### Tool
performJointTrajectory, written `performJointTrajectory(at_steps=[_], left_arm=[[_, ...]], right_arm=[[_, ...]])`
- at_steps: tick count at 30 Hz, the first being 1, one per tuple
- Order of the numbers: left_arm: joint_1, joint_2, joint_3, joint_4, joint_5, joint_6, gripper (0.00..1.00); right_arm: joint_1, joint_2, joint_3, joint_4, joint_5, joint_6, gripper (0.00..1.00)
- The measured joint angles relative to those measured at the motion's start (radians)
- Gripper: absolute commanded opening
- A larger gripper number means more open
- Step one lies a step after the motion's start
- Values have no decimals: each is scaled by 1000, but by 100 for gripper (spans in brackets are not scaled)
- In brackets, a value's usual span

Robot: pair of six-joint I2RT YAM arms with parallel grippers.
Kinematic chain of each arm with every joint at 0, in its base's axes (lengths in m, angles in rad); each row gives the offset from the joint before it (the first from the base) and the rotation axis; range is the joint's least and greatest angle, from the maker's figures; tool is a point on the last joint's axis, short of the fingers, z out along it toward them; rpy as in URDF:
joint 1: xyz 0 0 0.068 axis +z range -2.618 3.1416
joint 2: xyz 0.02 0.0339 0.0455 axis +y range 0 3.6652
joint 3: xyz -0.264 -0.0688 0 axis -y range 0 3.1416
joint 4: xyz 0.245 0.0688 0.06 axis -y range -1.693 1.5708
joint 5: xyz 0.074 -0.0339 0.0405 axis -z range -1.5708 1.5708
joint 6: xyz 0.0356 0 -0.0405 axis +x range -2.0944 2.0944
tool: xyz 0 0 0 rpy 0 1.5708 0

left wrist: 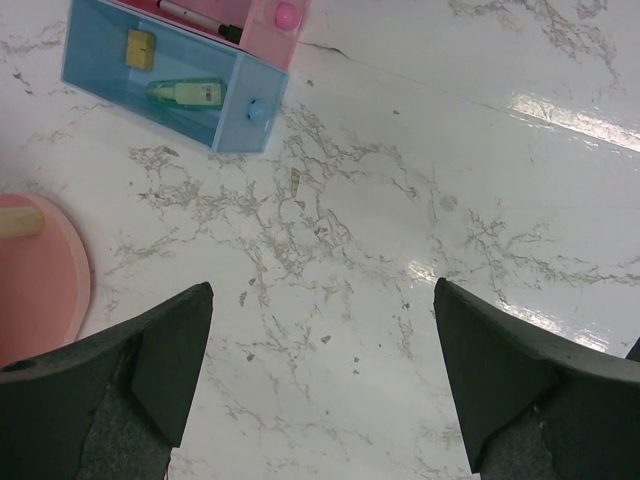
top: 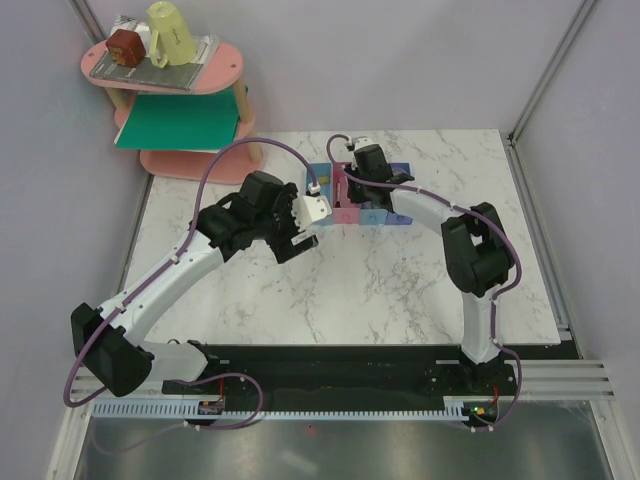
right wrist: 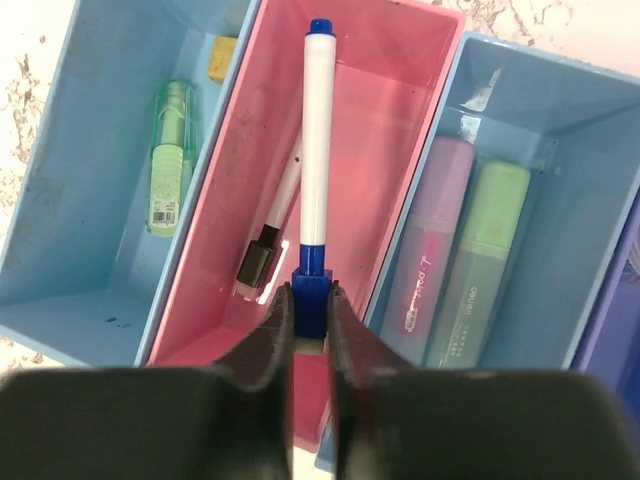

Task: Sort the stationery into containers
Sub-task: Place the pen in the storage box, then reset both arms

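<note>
The thin white marker with the blue cap (right wrist: 316, 140) is in my right gripper (right wrist: 311, 310). The two fingers are pressed tight on its blue end. The rest of the marker points away over the pink plastic bin (right wrist: 400, 130). I cannot tell if it touches the bottom.

A second thin white marker with a black cap (right wrist: 270, 240) lies in that same pink bin, just left of the first one.

The light blue bin on the left (right wrist: 90, 200) has a small pale green stick with a label (right wrist: 170, 160) and a tiny yellow-tan block (right wrist: 221, 58) at its far end. The light blue bin on the right (right wrist: 560, 180) has a flat pink bar (right wrist: 435, 240) and a flat pale green bar (right wrist: 485, 260), side by side and touching. The purple-blue bin (right wrist: 615, 330) is at the right end of the row. I cannot see inside it.

My left gripper (left wrist: 320, 290) hangs over the white marble table (left wrist: 400, 200), left of the bins and nearer to me. Its fingers are spread wide with nothing between them.

The pink tiered shelf (top: 190, 110) stands at the far left corner. On top are a pale yellow cup (top: 172, 33) and a red-brown block (top: 126, 46).
</note>
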State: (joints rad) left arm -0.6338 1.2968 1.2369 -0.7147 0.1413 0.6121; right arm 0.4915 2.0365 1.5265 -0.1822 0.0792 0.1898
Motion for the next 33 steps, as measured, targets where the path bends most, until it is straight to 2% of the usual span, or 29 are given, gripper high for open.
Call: performJointTrajectory(at_steps=[2,5,11,13,15,21,26,29,33], left_arm=[[0,0,0,0,0,-6,99],[0,0,0,0,0,-18,100],[0,-2,0,2,-5,-40,100],[0,-7,0,2,-8,-45,100],[0,-13,0,2,-10,-48,100],[27,-56,3,-17,-11,-74,100],[124,-90,61,-82,8,-153,100],[246,-111,94,-109,50,-208,100],[361,-186,64,-136,72,-231,100]], right_arm=[[0,1,0,0,-7,-2,51],[5,1,1,13,-26,-8,65],[17,-3,1,7,-46,-47,71],[16,-15,1,-7,-57,-66,82],[16,-37,3,-30,-78,-93,97],[14,-168,105,-230,-133,-236,98],[-11,-407,133,-406,-127,-344,98],[-95,-610,70,-460,-161,-383,98],[-214,-875,-67,-517,-172,-422,98]])
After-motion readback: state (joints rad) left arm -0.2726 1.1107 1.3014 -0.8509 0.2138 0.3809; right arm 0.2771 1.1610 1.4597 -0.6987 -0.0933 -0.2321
